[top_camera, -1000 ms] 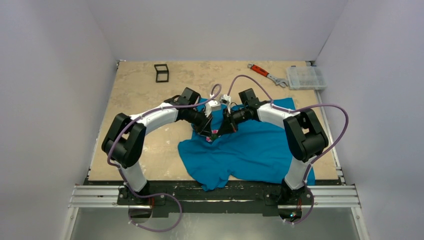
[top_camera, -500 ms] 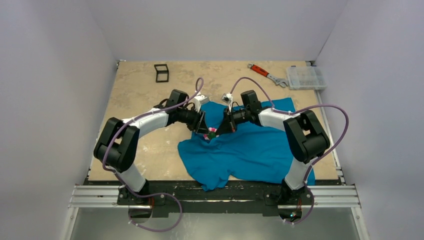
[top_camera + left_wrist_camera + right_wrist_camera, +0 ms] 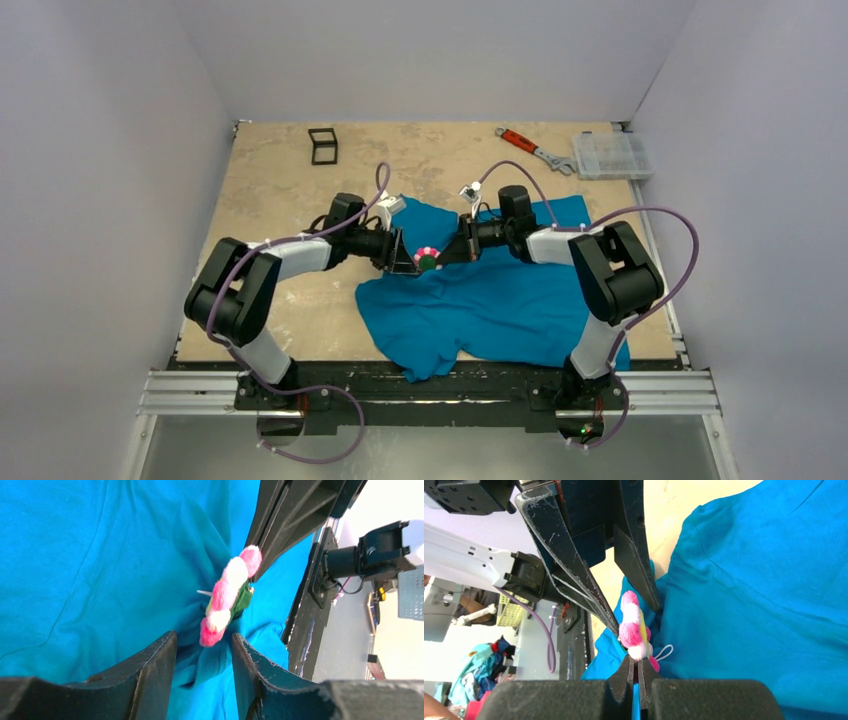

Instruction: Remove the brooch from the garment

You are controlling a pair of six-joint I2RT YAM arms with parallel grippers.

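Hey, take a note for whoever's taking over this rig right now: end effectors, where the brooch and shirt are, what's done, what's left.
Left end effector: open, fingers either side of the brooch's near edge.
Right end effector: shut on the brooch's edge.
Shirt: rumpled, with the brooch held above its left part.
Done: brooch gripped.
Left: nothing to pull off, as it looks free of the fabric already.

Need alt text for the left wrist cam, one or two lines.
A fluffy pink-and-white brooch, seen edge-on, stands off the teal garment just beyond the left gripper, whose dark jaws are open above the fabric. The right gripper reaches it from the upper right.
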